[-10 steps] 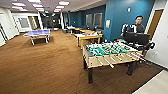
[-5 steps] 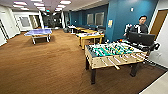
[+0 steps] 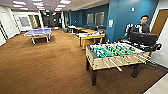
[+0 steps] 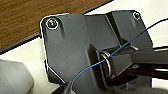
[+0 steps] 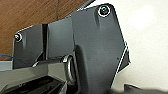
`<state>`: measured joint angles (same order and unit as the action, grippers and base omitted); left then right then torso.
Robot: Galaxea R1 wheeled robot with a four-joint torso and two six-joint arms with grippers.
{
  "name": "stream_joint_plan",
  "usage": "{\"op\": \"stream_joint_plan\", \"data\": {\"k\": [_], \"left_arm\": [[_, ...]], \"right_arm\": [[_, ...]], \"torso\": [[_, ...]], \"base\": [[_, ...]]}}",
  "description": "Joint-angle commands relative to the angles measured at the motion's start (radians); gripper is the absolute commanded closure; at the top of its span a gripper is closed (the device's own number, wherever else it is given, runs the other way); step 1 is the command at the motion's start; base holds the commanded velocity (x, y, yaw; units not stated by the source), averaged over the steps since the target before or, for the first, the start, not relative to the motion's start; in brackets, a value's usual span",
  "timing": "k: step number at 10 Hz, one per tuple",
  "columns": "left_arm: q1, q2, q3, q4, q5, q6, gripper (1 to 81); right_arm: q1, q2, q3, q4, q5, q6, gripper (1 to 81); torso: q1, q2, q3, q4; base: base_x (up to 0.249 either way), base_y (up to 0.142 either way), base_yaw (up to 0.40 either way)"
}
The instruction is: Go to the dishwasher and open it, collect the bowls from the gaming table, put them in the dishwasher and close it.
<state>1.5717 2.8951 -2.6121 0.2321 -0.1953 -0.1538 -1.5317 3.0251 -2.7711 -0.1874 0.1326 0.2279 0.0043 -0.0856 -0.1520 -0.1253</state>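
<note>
Driving through an open games room, brown carpet [image 3: 50, 67] underfoot. A table-football table [image 3: 116, 56] stands close ahead on my right, green field and rods plain to see. Over the last second the whole head view has slid sideways and this table has drawn nearer and larger; I read that as my own base turning and rolling, not the furniture moving.

Behind the football table a person [image 3: 143, 25] stands at a dark control rig [image 3: 142, 38]. Further back: yellow wooden tables [image 3: 91, 37] along the blue wall [image 3: 120, 17], and a blue table-tennis table [image 3: 38, 32] well apart on the left.

Task items: no dishwasher, no green bowls and no white-topped table with game boxes can be made out from here. Judgement: I am in transit, with the handling part of the job not yet begun.

Both wrist views give my own dark plates over carpet and a pale surface. Left gripper and right gripper: cannot tell whether apart or together. Nothing visibly carried.
</note>
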Motion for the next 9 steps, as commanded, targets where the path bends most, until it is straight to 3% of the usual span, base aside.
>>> {"op": "stream_joint_plan", "data": {"k": [1,9], "left_arm": [[-0.031,-0.011,0.004,0.003,0.043,0.005,1.0],[-0.031,-0.014,0.003,0.0,0.042,0.005,1.0]], "right_arm": [[0.044,-0.006,-0.004,0.003,-0.044,-0.005,1.0],[0.046,-0.003,-0.004,0.003,-0.044,-0.005,1.0]], "torso": [[0.0,0.0,0.0,0.0],[-0.002,0.0,0.0,0.0]], "base": [[0.108,0.0,0.0],[0.117,0.0,0.0]]}}
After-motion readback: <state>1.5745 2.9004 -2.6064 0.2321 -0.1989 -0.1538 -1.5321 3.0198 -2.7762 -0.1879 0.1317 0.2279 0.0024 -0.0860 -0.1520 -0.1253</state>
